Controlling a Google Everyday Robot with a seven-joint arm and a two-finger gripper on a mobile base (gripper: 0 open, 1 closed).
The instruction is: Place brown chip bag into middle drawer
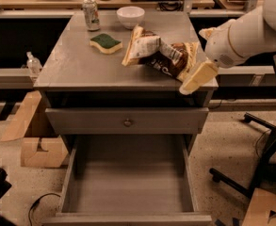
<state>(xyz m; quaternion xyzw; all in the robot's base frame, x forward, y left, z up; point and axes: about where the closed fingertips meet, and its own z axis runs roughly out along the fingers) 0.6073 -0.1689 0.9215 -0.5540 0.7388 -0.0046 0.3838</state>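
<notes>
The brown chip bag (162, 55) lies crinkled on the right half of the grey cabinet top (76, 65), with its white printed back panel to the left and its dark brown front to the right. My gripper (197, 77) hangs from the white arm that reaches in from the right. It sits at the cabinet's front right corner, just right of the bag's yellow edge. The middle drawer (128, 187) is pulled out below, and its bare grey floor shows. The drawer front with a round knob (126, 122) above it is closed.
A green-yellow sponge (105, 43), a white bowl (130, 16) and a can (91, 13) stand at the back of the cabinet top. Cardboard boxes (36, 147) sit on the floor at the left, with a bottle (33, 65) above them. A black chair base (250, 173) is at the right.
</notes>
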